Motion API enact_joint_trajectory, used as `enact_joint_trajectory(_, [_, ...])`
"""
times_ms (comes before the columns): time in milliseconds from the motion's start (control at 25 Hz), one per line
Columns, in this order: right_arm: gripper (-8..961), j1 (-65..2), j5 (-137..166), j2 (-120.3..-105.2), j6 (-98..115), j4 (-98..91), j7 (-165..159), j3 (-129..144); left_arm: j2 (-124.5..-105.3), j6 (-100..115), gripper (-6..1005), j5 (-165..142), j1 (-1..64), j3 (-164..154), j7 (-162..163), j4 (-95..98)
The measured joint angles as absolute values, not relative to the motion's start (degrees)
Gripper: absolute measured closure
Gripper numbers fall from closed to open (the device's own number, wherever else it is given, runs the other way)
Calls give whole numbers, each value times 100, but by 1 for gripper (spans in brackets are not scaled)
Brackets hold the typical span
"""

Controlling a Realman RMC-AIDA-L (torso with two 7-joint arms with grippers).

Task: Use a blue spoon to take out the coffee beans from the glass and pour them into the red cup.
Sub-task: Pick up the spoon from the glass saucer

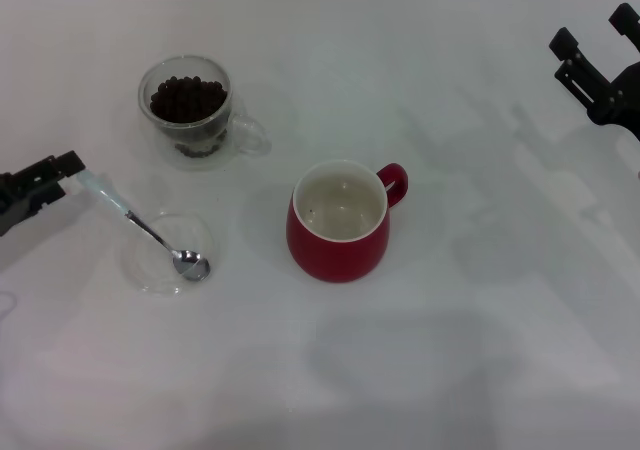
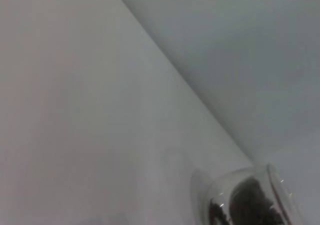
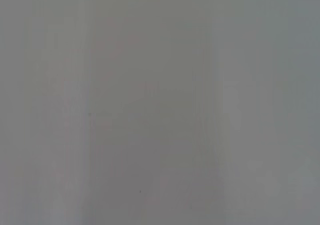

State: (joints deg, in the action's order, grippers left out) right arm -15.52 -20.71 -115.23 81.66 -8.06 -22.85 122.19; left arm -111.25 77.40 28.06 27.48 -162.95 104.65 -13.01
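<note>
While apparently unlabelled, glass (image 1: 190, 110) beside red cup (image 1: 338, 225).

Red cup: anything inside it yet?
The red cup shows a bare white inside, no coffee beans; those fill the glass. Its near inner wall is hidden by the rim.

Plain white table (image 1: 480, 350), pretty bare. Upper left of the frame there's the glass (image 1: 190, 112) full of coffee beans (image 1: 187, 99). Red cup (image 1: 340, 222) sits about center. Lower left is a flat clear saucer (image 1: 167, 254) with the blue spoon (image 1: 140, 223) resting its bowl in it.
</note>
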Motion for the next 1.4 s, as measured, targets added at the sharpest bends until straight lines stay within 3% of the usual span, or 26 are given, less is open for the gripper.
enact_joint_trajectory(680, [127,-1503,-2075,-11523,8175,-822,-2320,12216,-11209,7444,254,2340,3056,-16295,10309,-1301])
enact_joint_trajectory(1120, [127,-1514,-2074,-11523,8164,-818,-2334,12216,-11206,7244,721,2222,3231,-16295,10124,-1308])
enact_joint_trajectory(1400, [127,-1532,-2074,-11522,8146,-817,-2337,12216,-11195,7300,915,2384,3251,-16295,10032,-1299])
